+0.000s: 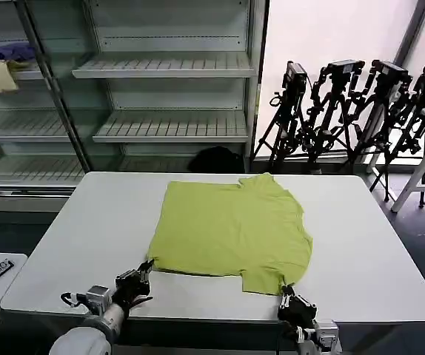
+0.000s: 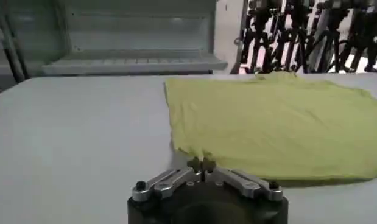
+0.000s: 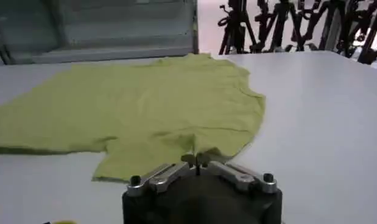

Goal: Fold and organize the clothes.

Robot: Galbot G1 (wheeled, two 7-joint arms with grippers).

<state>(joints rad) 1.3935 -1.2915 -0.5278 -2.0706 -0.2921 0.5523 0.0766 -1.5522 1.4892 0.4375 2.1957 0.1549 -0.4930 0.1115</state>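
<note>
Left gripper (image 1: 147, 271) at lower left of frame, fingers pinched onto the T-shirt (image 1: 231, 231) near corner. T-shirt lies flat mid-frame on the white table (image 1: 368, 259). Right gripper (image 1: 286, 293) at lower right, clamped on the sleeve edge.

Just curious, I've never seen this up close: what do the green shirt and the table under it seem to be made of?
The T-shirt looks like soft matte knit, probably cotton: it lies limp with small wrinkles. The table looks like smooth, pale laminate or painted board with a faint sheen; which one, I cannot tell.
</note>
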